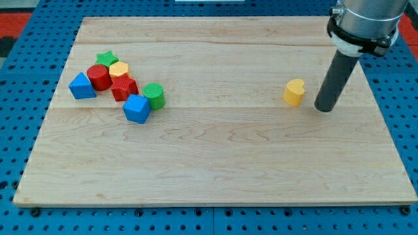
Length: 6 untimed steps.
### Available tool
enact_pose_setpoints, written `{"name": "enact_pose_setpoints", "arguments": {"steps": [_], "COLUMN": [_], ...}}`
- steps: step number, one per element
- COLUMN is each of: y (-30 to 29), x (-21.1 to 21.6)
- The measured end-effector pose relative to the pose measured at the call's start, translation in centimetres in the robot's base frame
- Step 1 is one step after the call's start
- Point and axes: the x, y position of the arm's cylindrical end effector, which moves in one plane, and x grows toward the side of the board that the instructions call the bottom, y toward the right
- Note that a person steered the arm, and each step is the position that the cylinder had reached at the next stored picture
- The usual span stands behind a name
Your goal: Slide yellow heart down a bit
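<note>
Wooden surface [215,163] seen from above and in front, resting on a blue perforated base [19,78]. The yellow heart [294,92] stands alone in the view's right half, slightly above mid-height, well apart from every other block. My tip [324,108] sits on the board just to the view's right of the heart and a little lower, close beside it with a narrow strip of wood showing between them; the dark rod rises from there toward the view's top right. The arm carries no hand, so there is nothing to open or close. At the view's left lies a tight cluster: green star [104,59], yellow hexagon [119,68], red cylinder [99,77], blue triangle [81,85], a red block [123,87], green cylinder [154,95] and blue cube [136,108].
</note>
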Motion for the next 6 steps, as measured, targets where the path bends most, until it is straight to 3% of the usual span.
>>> {"name": "enact_pose_setpoints", "arguments": {"steps": [1,3,5,6], "y": [-6.0,-4.9,-12.7,-9.8], "x": [-2.4,-5.5,-6.8,-9.5]}}
